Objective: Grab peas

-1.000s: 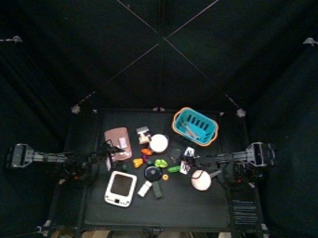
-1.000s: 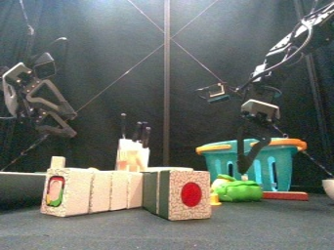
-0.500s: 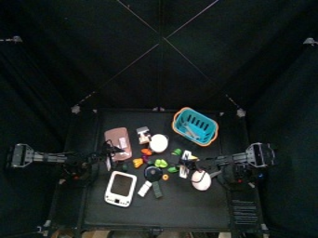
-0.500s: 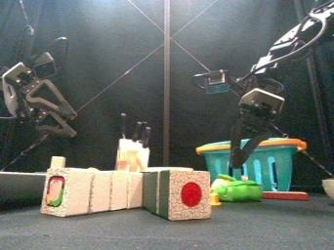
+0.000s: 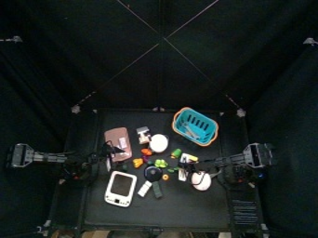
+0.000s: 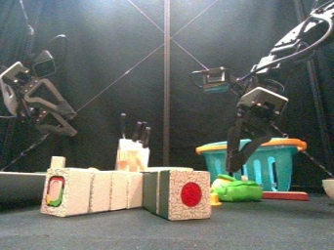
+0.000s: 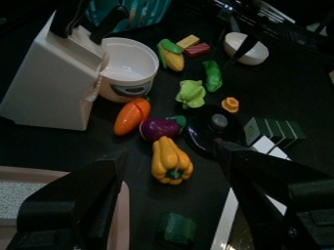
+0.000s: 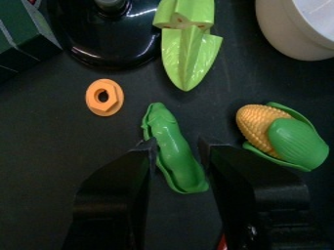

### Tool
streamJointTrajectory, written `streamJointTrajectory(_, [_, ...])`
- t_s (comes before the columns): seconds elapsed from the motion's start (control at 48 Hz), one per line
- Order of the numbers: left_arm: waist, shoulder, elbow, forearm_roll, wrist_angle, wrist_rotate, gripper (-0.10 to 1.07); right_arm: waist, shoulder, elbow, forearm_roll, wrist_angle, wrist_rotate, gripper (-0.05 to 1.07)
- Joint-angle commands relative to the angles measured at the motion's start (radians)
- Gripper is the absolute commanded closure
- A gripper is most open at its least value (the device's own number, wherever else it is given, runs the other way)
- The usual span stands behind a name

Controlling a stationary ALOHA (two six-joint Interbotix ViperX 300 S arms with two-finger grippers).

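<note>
Black curtains all round; small black counter (image 5: pixel 93 214) crowded with toy food and boxes. Largest items: teal basket (image 5: pixel 194 122) at back right, white-and-green box (image 5: pixel 121 188) at front left, knife block (image 6: pixel 132 153) mid-counter.

Step in hand, judged: final approach on the peas, grasp not yet made. Right arm reaching in from the right, forearm angled steeply down ahead of the basket in the front view. Right hand (image 8: pixel 177 166) spread, jaws straddling the pea pod (image 8: pixel 174 148), no contact visible. Pod lying flat on the counter, between an orange ring (image 8: pixel 104 97) and a corn cob (image 8: pixel 280 133), apart from both.

Next move, judged: lower straight down, then pinch across the pod's width; corn near enough to get nudged.

Left hand (image 7: pixel 174 181) spread, hanging above the edge of a pink tray, idle at left.
</note>
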Motion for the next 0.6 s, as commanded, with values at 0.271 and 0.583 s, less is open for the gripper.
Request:
streamJointTrajectory(0.271, [-0.017,0.002,-0.063,0.077,-0.005,0.003,-0.04,0.000,-0.011,0.009,0.006,-0.006,0.002,0.25])
streamJointTrajectory(0.583, [-0.031,0.025,-0.077,0.112,-0.014,0.000,-0.04,0.005,-0.008,0.012,0.002,-0.006,-0.003,0.09])
